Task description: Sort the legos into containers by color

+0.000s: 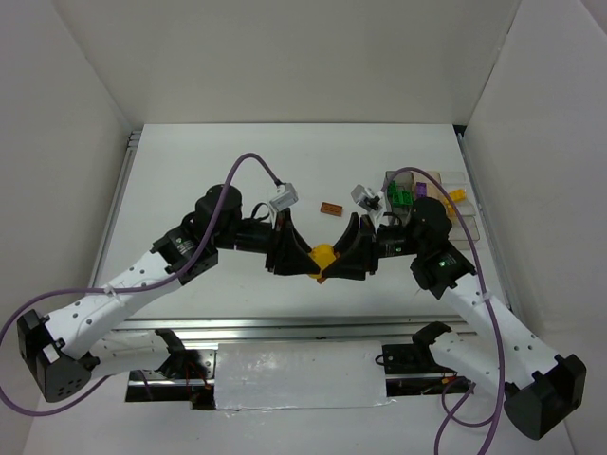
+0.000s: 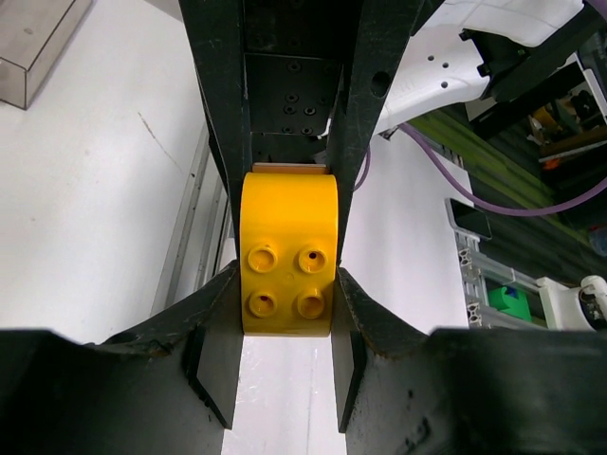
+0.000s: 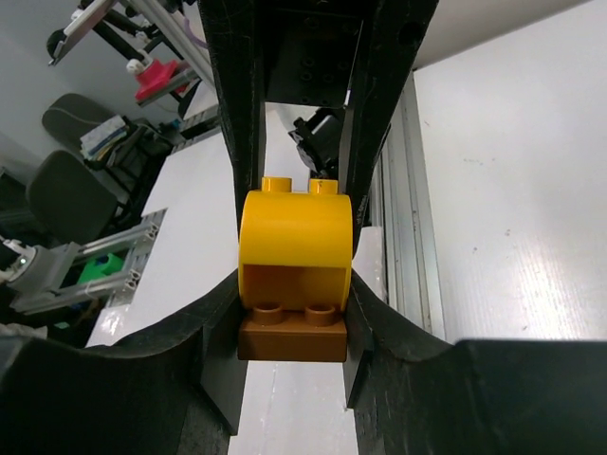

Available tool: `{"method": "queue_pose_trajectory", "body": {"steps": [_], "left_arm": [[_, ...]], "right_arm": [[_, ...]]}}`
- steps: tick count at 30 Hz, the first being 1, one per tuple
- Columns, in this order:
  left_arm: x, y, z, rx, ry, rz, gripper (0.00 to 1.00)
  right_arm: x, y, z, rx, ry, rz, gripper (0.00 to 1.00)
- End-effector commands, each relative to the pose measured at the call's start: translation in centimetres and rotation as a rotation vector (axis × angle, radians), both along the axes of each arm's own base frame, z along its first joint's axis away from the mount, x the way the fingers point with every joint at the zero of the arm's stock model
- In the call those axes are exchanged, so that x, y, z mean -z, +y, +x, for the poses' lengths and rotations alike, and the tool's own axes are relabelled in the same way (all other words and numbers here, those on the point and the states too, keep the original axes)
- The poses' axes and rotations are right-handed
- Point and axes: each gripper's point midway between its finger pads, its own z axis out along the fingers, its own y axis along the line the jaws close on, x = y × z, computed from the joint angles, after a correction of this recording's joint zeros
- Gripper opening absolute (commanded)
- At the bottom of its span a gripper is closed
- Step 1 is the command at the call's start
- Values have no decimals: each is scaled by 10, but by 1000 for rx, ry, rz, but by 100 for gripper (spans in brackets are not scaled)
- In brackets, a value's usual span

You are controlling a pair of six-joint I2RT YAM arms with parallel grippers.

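Meeting over the middle of the table (image 1: pixel 190 161), the left gripper (image 1: pixel 302 258) and the right gripper (image 1: pixel 343 261) face each other tip to tip in the top view, with a yellow brick (image 1: pixel 323 256) pinched between them. A loose brown brick (image 1: pixel 330 209) lies on the table just beyond them. The tray (image 1: pixel 465 223) sits at the far right, behind the right arm, holding a green brick (image 1: pixel 399 194) and a purple brick (image 1: pixel 419 190). From the left wrist, this arm's own fingers (image 2: pixel 216 360) press against both sides of the yellow brick at its four-studded end. The jaws are closed on it, and the opposite gripper's fingers reach in from above along the brick's far part. From the right wrist, the yellow brick shows its rounded back and stands joined to a brown-orange brick (image 3: pixel 292 336). The right arm's fingers (image 3: pixel 223 370) clamp that brown-orange piece from either side, jaws closed on it, while the left arm's fingers flank the yellow piece above. Both joined bricks are off the table, well apart from the tray.
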Motion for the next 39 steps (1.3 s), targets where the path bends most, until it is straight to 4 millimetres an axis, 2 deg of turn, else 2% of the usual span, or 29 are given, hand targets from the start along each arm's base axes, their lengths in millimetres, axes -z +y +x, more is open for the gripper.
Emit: {"method": "queue_pose_trajectory", "body": {"steps": [1,7,10,14,17,18,20,21,22,23,24,25,26,27,28,29,32,34,36,39], "left_arm": [[-71,19,1,-23,-142,-144,0],[-69,24,10,-37,-135,-142,0],[-72,29,11,-40,-125,-157,0],[-79,33,20,-68,-145,-157,0],[-75,38,34,-143,-139,-121,0],[-74,40,40,-173,-138,-110,0],[-67,47,48,-238,-117,-64,0],[-64,51,58,-297,-116,-42,0],[-57,56,59,-323,-101,-5,0],[-55,58,60,-341,-99,12,0],[-51,62,64,-373,-100,33,0],[-50,66,63,-389,-115,43,0],[-43,70,61,-396,-105,68,0],[-42,73,61,-410,-114,77,0],[-39,78,58,-417,-128,86,0],[-34,80,57,-425,-125,103,0],[-23,87,56,-445,-132,135,0],[-15,88,56,-440,-132,157,0],[-7,88,57,-436,-121,178,0],[3,85,55,-417,-96,189,0]], "right_arm": [[9,-9,-23,-125,-1,-23,0],[13,-10,-24,-157,7,-39,0],[15,-10,-20,-141,25,-35,0],[20,-11,-4,-51,29,-53,0],[23,-15,25,131,27,-76,0],[26,-20,44,244,28,-90,0],[35,-29,69,395,79,-125,0],[38,-38,87,500,106,-151,0],[53,-57,119,714,155,-216,0],[61,-70,134,817,180,-259,0],[69,-91,158,968,231,-310,0],[81,-130,184,1236,285,-368,0],[112,-156,190,1352,394,-489,0],[116,-179,197,1451,442,-520,0],[125,-213,203,1563,500,-546,0],[139,-227,203,1604,557,-583,0],[144,-272,203,1801,606,-570,0],[142,-293,202,1884,609,-565,0],[144,-306,203,1939,613,-579,0],[159,-322,207,1998,669,-627,0]]}}
